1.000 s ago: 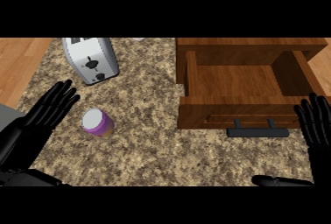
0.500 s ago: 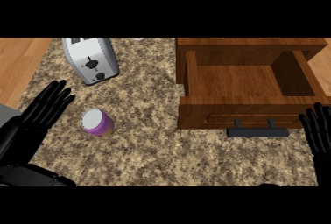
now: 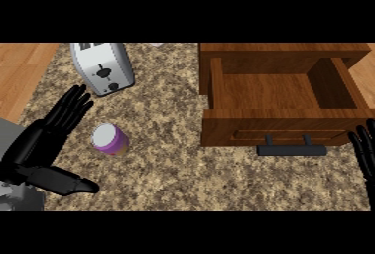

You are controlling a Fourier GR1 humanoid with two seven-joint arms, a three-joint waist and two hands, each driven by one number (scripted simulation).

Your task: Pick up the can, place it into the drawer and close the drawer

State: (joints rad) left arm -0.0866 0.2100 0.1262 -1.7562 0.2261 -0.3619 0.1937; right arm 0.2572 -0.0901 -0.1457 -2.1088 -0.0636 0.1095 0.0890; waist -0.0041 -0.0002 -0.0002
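Observation:
A purple can with a white lid (image 3: 110, 139) stands upright on the speckled counter, left of centre. My left hand (image 3: 45, 140) is open just left of the can, fingers straight and pointing up, thumb stretched out below it, not touching it. The wooden drawer (image 3: 282, 92) stands pulled open at the upper right, nothing inside, its black handle (image 3: 291, 148) facing me. My right hand (image 3: 364, 149) shows only as straight fingers at the right edge, beside the drawer's front.
A silver toaster (image 3: 103, 68) stands at the back left, behind the can. The wooden floor (image 3: 22, 69) shows past the counter's left edge. Open counter (image 3: 190, 173) lies between the can and the drawer front.
My right hand has slid right and down, now mostly out of view. My left hand has shifted slightly toward the can. The can and drawer have not moved.

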